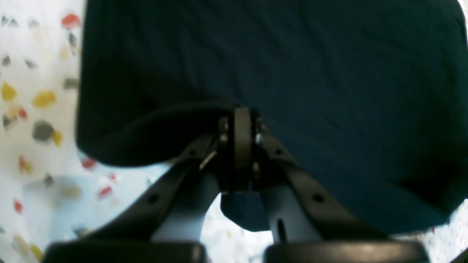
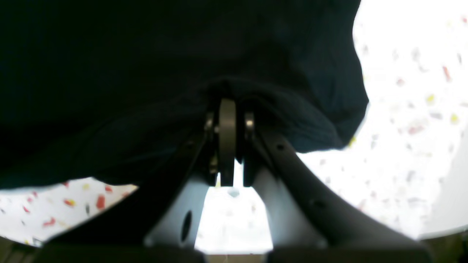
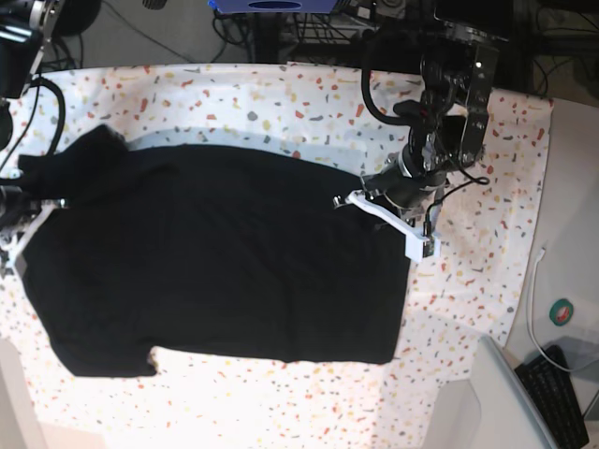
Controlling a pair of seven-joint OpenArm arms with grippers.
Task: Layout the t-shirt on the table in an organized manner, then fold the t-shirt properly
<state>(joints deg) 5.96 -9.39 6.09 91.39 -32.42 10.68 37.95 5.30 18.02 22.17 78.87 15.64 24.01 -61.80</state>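
The t-shirt [image 3: 215,253] is spread across the table [image 3: 281,94]; opposite edges are pinched by the left gripper [image 1: 241,120] and right gripper [image 2: 227,109]. Laying-out is judged underway; even tensioning is needed next.

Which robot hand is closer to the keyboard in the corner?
Left. The left gripper pinches the t-shirt on the same side as the keyboard. The right gripper grips the far end of the shirt.
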